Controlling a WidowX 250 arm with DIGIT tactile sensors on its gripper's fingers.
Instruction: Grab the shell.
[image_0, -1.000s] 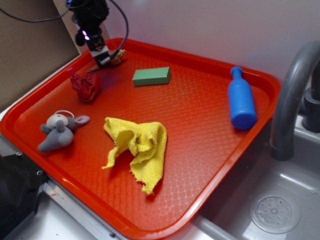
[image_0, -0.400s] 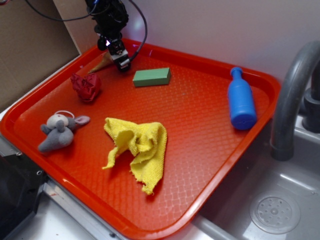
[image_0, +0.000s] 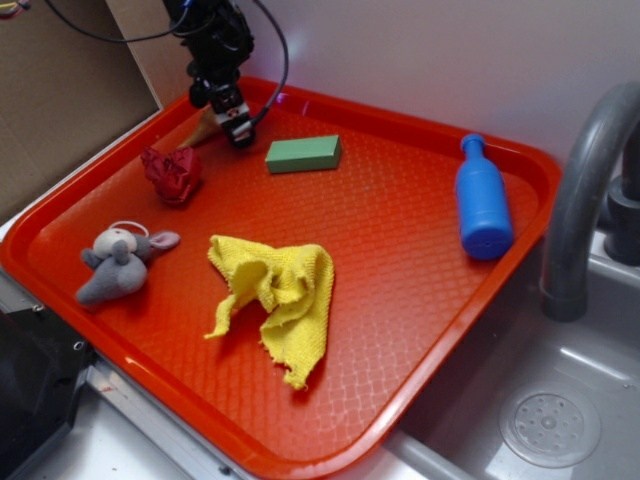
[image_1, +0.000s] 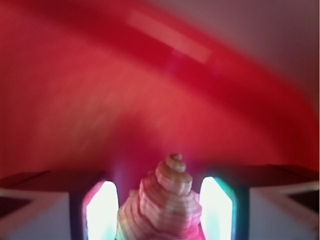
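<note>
Since the earlier frames the gripper (image_0: 232, 118) has shifted slightly away from the tray's far edge, carrying the shell (image_0: 203, 127) with it; nothing else on the tray has changed place.

Going left to right in the exterior view: a grey stuffed mouse (image_0: 115, 264) lies at about 9 o'clock on the red tray (image_0: 420, 290). At roughly 10 o'clock sits a wrinkly red wad (image_0: 172, 173). Just beyond it, near 11 o'clock, the shell shows only as a tan cone poking out to the left of the gripper; its other end is hidden behind the black arm. Whether the shell touches the tray surface cannot be told. A yellow cloth (image_0: 280, 290) lies crumpled near the tray's middle, toward 6 o'clock. A green block (image_0: 303, 153) rests at about 12 o'clock, near the gripper but apart from it. A blue bottle (image_0: 482, 200) lies at 2 o'clock. A grey faucet (image_0: 585, 180) is cut off at the right edge.

In the wrist view, the shell (image_1: 162, 205) stands between the two fingers (image_1: 102, 210), spire pointing up, its base cut off by the bottom edge. The fingers are glared white and the tray behind is heavily blurred. The jaws sit closed around the shell, gripping it.
</note>
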